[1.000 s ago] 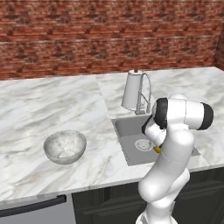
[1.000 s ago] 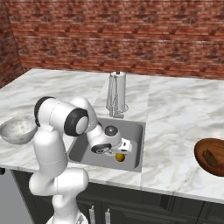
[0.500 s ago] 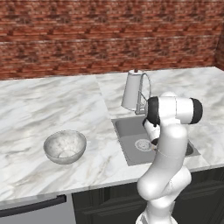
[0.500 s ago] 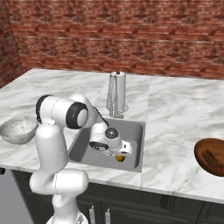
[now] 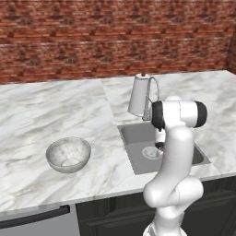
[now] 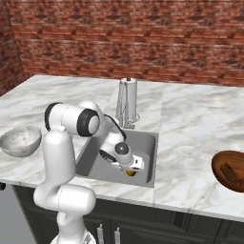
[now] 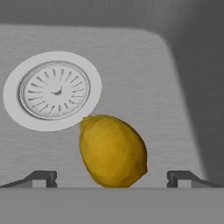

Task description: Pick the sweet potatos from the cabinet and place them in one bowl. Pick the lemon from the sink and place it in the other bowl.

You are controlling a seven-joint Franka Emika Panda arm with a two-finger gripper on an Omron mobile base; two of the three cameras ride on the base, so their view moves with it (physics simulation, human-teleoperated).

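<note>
Gripper (image 7: 112, 177) down in the sink (image 6: 145, 145), jaws spread wide, empty, straddling the lemon (image 7: 113, 151) (lying on the basin floor, just beside the white drain (image 7: 52, 90)), pale marbled bowl (image 5: 68, 154) on the counter (image 5: 55, 110), wooden bowl (image 6: 230, 170) well apart.

Count: one lemon (image 7: 113, 151) in the sink (image 6: 145, 143), beside one drain (image 7: 53, 90). Two bowls: grey (image 5: 68, 154), brown (image 6: 229, 170). One faucet (image 5: 150, 97).

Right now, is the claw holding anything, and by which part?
Nothing is held. The claw is open, its tips either side of the lemon in the sink.
</note>
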